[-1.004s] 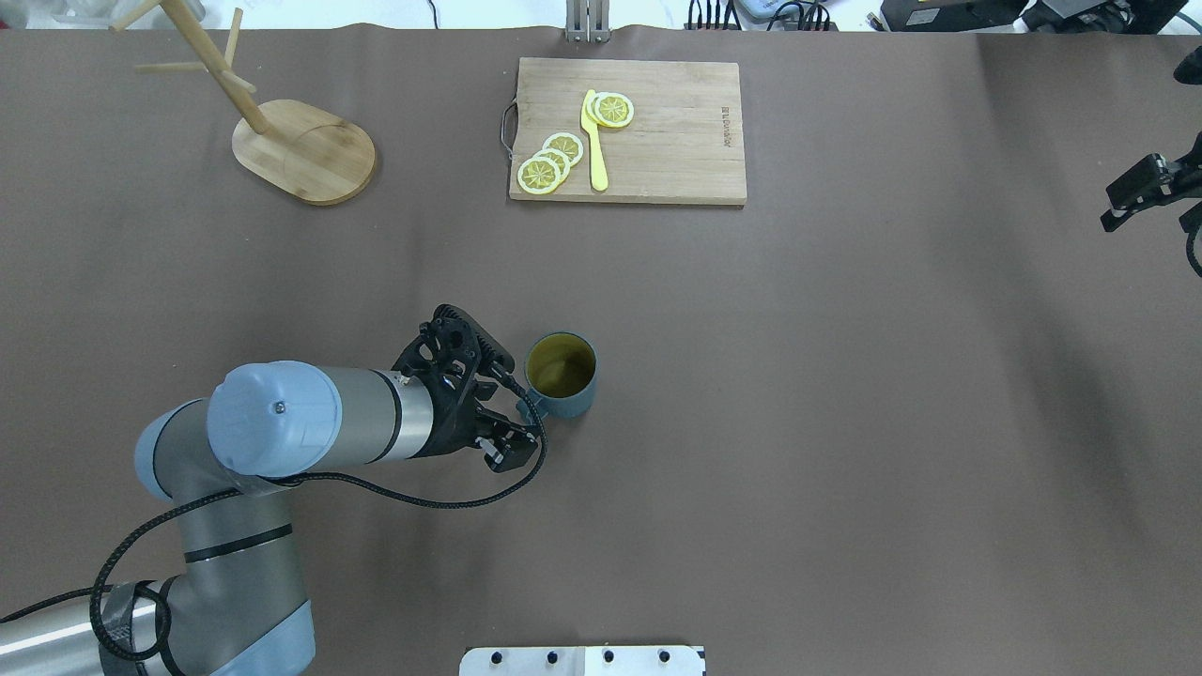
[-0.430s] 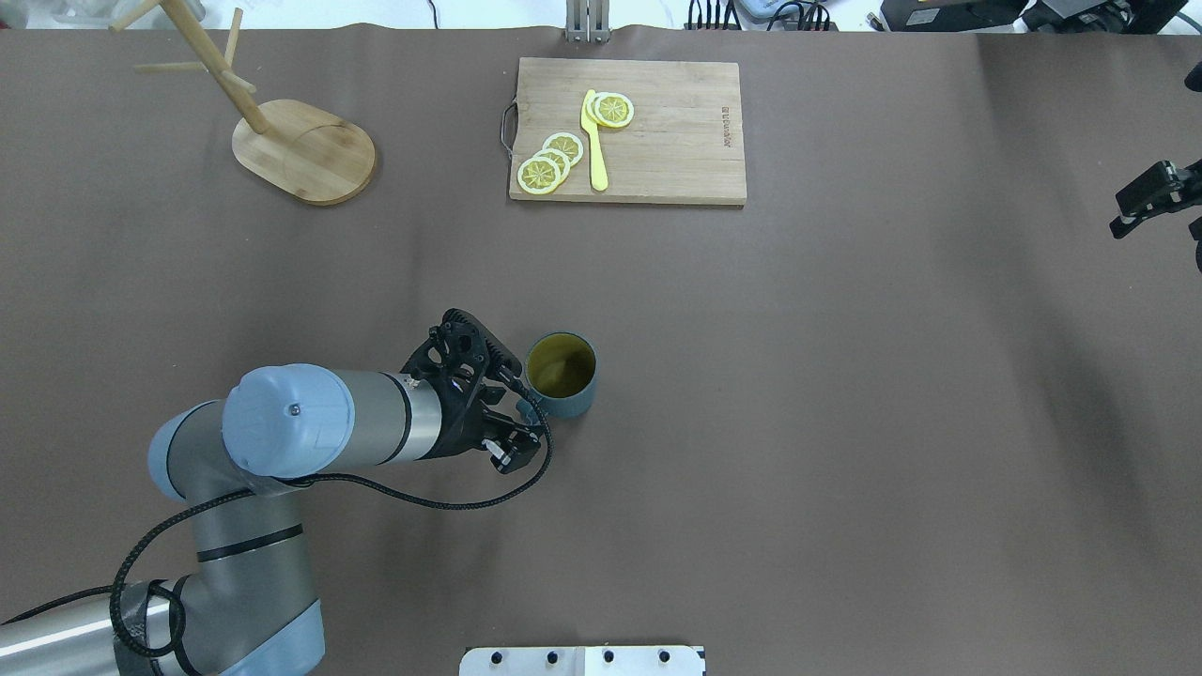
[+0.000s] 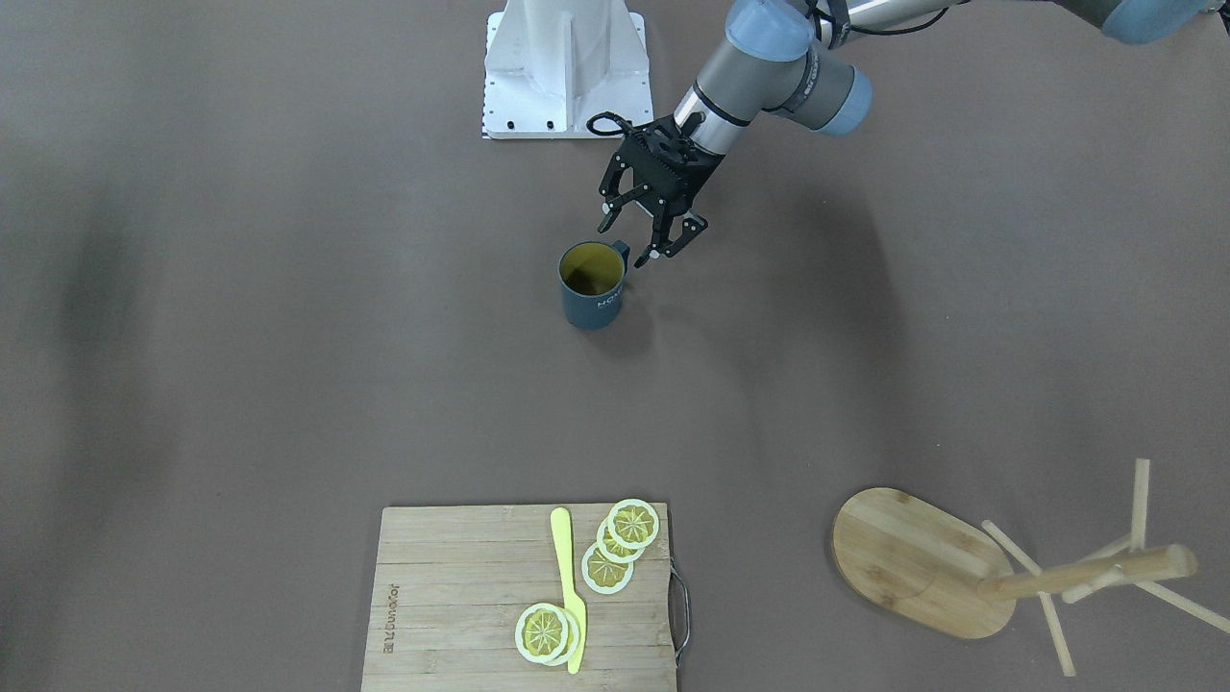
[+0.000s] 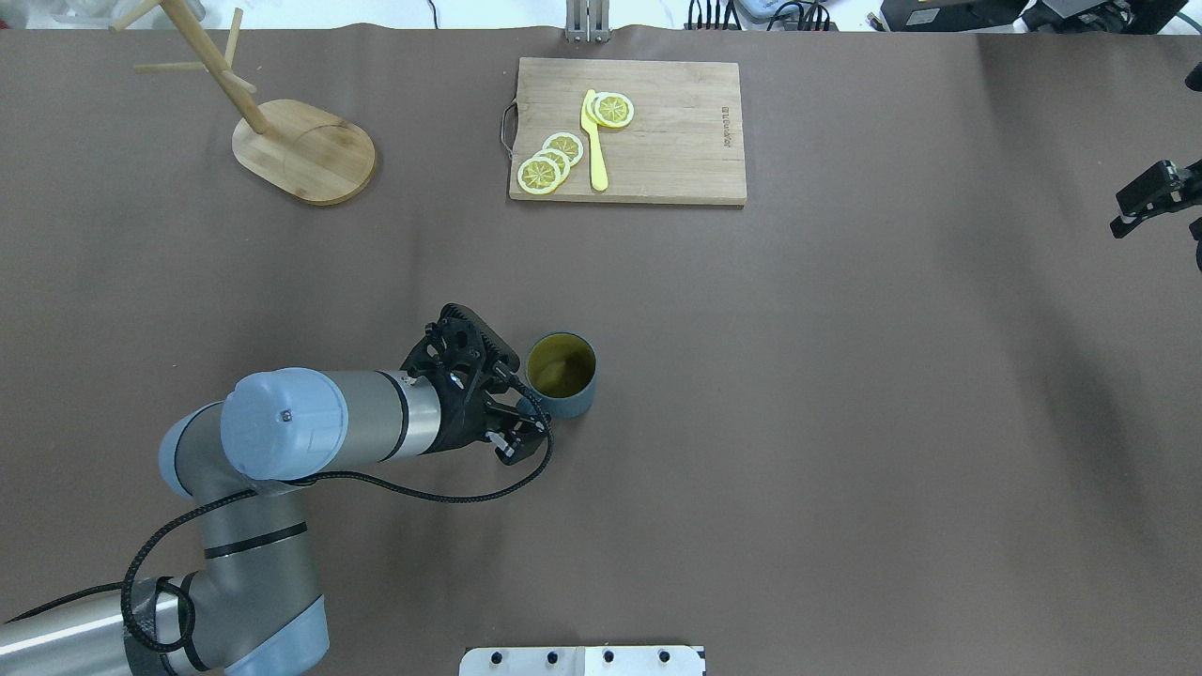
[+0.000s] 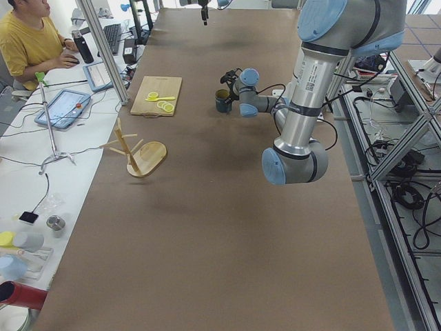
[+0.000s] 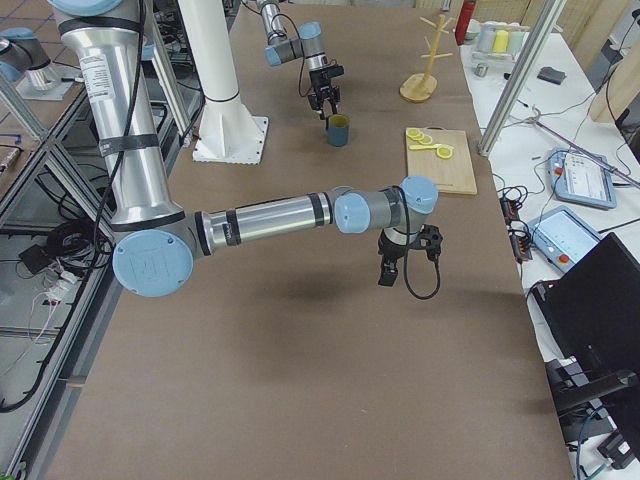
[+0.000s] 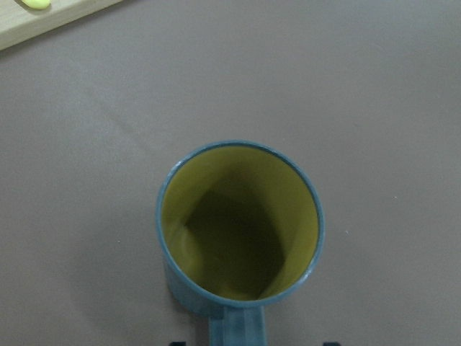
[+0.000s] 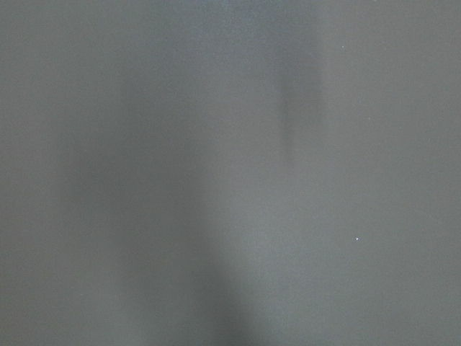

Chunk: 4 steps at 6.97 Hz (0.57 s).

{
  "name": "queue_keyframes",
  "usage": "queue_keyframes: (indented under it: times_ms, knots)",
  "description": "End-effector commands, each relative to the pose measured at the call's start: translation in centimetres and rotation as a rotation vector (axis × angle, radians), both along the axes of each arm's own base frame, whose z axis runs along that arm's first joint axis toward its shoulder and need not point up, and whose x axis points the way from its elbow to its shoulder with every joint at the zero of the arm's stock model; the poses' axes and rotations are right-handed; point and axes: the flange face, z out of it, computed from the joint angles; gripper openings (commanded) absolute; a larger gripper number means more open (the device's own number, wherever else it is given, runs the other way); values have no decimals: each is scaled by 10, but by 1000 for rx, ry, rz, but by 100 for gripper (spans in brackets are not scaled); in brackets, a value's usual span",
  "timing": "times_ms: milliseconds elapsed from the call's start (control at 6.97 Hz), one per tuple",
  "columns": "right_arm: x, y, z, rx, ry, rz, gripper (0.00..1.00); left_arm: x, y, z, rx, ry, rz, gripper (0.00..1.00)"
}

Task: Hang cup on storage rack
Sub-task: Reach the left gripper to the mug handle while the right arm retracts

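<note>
The dark teal-blue cup [image 4: 561, 377] with yellow interior stands upright mid-table, also in the front view [image 3: 593, 288] and the left wrist view [image 7: 238, 223]. Its handle [image 3: 623, 252] points toward the robot. My left gripper [image 4: 522, 413] is open, low at the cup, with its fingers on either side of the handle and not closed on it; it also shows in the front view [image 3: 629, 242]. The wooden storage rack [image 4: 305, 150] stands far left at the back, empty, apart from the cup [image 3: 913, 562]. My right gripper [image 4: 1141, 199] hangs at the right edge; its jaws are fully open.
A slatted cutting board [image 4: 657, 141] with lemon slices [image 4: 549, 161] and a yellow knife [image 4: 594, 141] lies at the back centre. The white robot base plate [image 3: 567, 67] is in front of the cup. The right wrist view shows only bare brown table.
My left gripper has edged forward toward the cup so its fingers straddle the handle. The right arm has drawn further off toward the right edge. The cup has not moved.
</note>
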Motion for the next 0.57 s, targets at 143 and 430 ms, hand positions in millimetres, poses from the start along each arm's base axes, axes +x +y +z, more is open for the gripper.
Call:
queue_keyframes:
  times_ms: [143, 430]
  knots:
    - [0, 0, 0, -1, 0, 1, 100, 0, 2, 8, 46, 77, -76, 71]
    - [0, 0, -3, 2, -4, 2, 100, 4, 13, 11, 61, 99, -115, 71]
